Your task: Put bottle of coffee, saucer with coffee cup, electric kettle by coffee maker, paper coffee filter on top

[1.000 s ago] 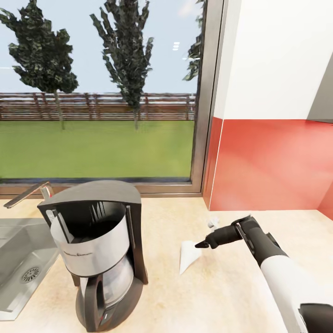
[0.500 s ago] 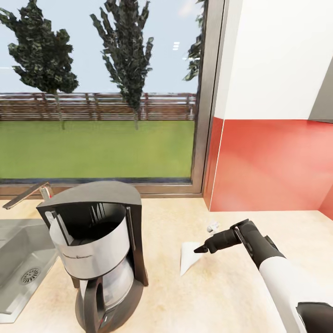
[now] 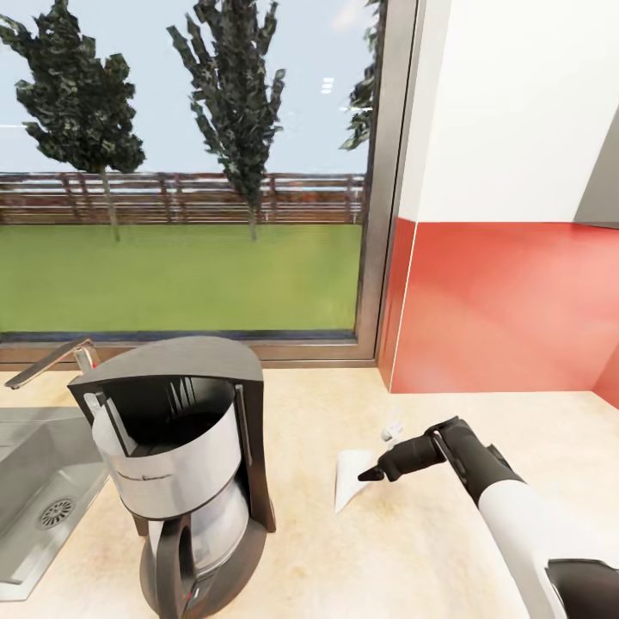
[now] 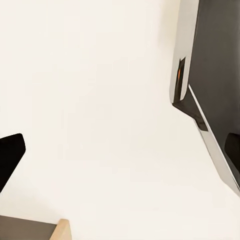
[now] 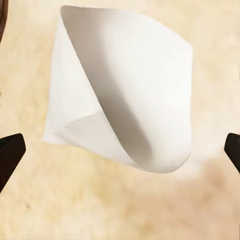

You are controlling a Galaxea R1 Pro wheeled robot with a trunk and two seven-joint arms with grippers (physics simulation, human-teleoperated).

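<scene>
Lying flat on the tan table [image 3: 447, 550], the white paper filter [image 3: 349, 478] sits just right of centre in the lower half of the head view, well apart from the coffee maker [image 3: 183, 468] at lower left. The right pincer [image 3: 384, 456] hovers at the filter's right edge, its jaws spread wide; in the right wrist view the filter [image 5: 125, 110] lies between the two dark fingertips [image 5: 10, 155]. The left pincer's [image 4: 120, 155] tips also stand wide apart, holding nothing. A sink [image 3: 34, 490] shows at far left.
</scene>
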